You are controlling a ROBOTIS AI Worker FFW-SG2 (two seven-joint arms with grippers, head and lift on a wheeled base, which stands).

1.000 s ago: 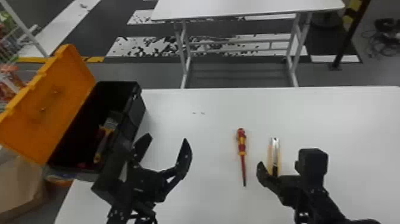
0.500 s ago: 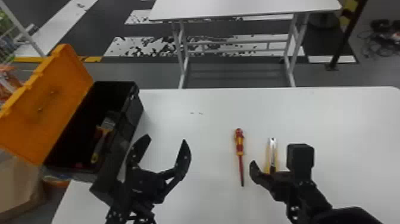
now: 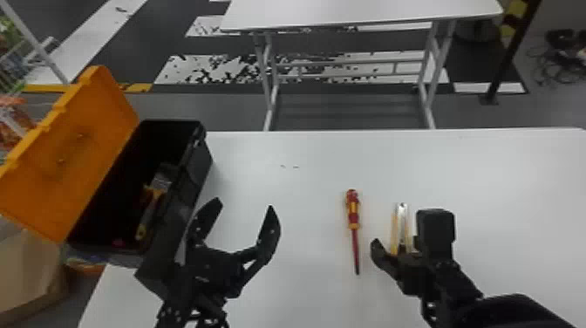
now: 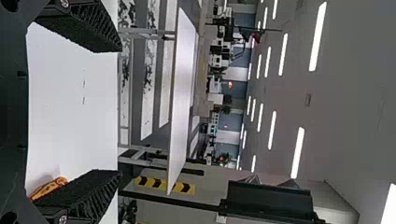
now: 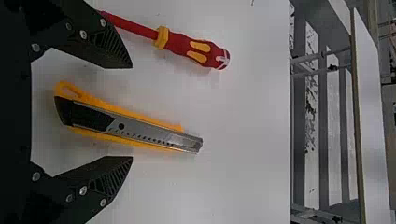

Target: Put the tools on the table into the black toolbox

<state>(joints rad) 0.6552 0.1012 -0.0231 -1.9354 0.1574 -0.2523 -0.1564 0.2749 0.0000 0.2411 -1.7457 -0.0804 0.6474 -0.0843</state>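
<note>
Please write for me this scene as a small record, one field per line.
toolbox: black, orange lid open, at the table's left
screwdriver: red and yellow, lying on the table
knife: yellow, lying right of the screwdriver
left gripper: fingers open, empty, beside the toolbox
right gripper: fingers open, near the knife, not gripping

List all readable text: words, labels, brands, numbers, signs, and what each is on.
No words, brands or numbers legible.
Red-and-yellow screwdriver: pale mark on handle end, unreadable.
Yellow-and-silver utility knife: nothing legible.
Black toolbox with orange lid: nothing legible.
Yellow strip with black chevrons: pattern only, no legible lettering.
</note>
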